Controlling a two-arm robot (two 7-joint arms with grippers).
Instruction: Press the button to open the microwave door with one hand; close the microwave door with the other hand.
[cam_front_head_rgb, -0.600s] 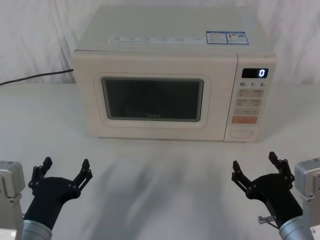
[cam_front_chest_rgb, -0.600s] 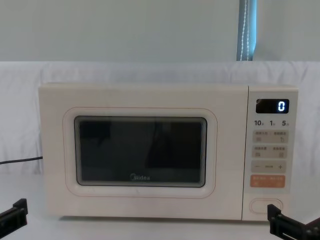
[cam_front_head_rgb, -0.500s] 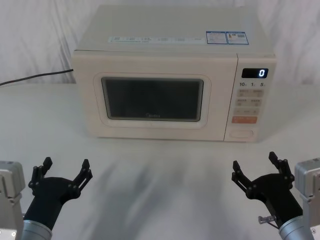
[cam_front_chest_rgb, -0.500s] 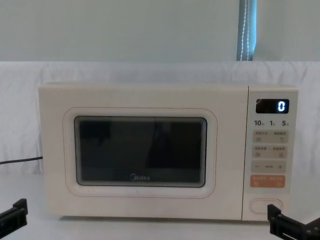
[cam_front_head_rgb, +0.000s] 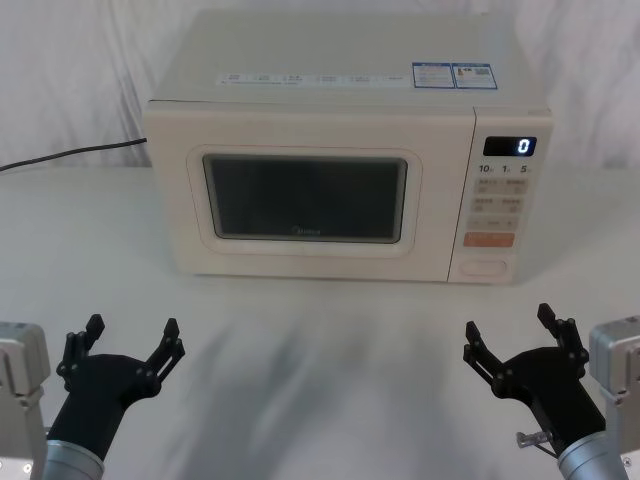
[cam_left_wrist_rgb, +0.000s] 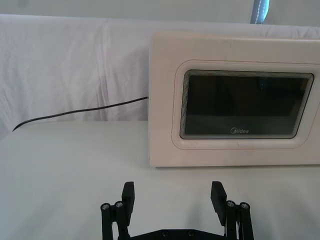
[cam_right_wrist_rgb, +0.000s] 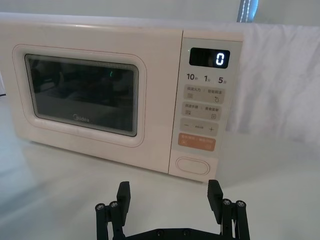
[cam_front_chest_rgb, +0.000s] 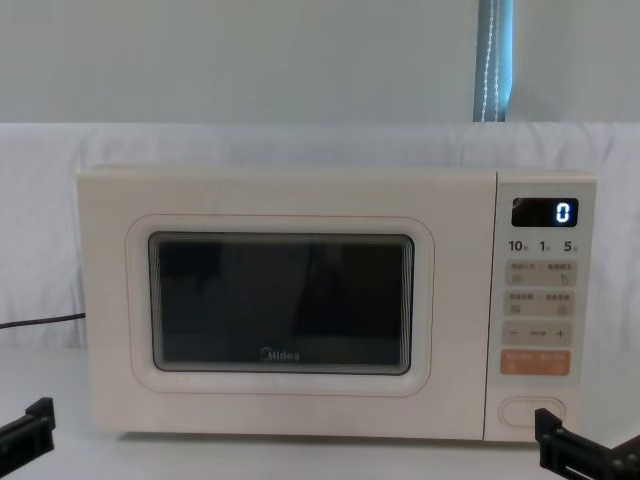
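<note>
Button (cam_front_head_rgb: 484, 268): ahead of right hand (cam_front_head_rgb: 517, 338), the nearer hand; fingers spread, empty.
Left hand (cam_front_head_rgb: 128, 343): open, facing closed door (cam_front_head_rgb: 305, 198).

Left matte black blocky claw (cam_front_head_rgb: 128, 341): two notched-tip fingers on linked bars with small round pivot screws, black tapered wrist housing, silver cylindrical collar, grey box-shaped module alongside. Right matte black blocky claw (cam_front_head_rgb: 518, 334): identical build, with a small metal fitting beneath.
</note>
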